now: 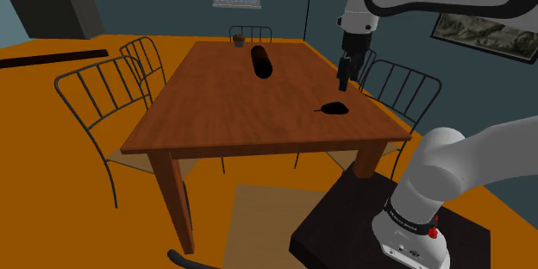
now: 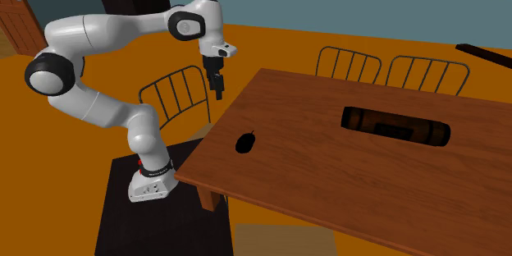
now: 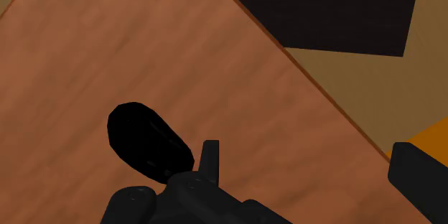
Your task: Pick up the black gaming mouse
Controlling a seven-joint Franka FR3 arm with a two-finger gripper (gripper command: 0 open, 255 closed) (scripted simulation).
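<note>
- The black gaming mouse (image 1: 334,108) (image 2: 245,142) (image 3: 147,140) lies flat on the brown wooden desk (image 1: 215,103) (image 2: 369,189) (image 3: 100,50), near the edge on the arm's side. In the shoulder view it is at about 4 o'clock from the desk's middle.
- The hand (image 1: 344,84) (image 2: 219,93) (image 3: 314,176) hangs in the air pointing down, apart from the mouse. It is at about 12 o'clock of the mouse in the shoulder view and 11 o'clock in the second exterior view.
- Its two fingers stand apart with nothing between them. In the wrist view the mouse lies outside the gap, just beside one finger (image 3: 210,159).
- A dark cylinder (image 1: 261,62) (image 2: 395,125) lies on its side farther along the desk, at 10 o'clock of the mouse in the shoulder view.
- A small dark thing (image 1: 238,41), perhaps a cup, stands at the desk's far edge.
- Wire chairs (image 1: 95,95) (image 2: 349,64) stand around the desk.
- The black stand (image 1: 345,220) (image 2: 123,221) rests on an orange floor (image 1: 52,172) (image 2: 279,45), and a tan chair seat is by the desk.
</note>
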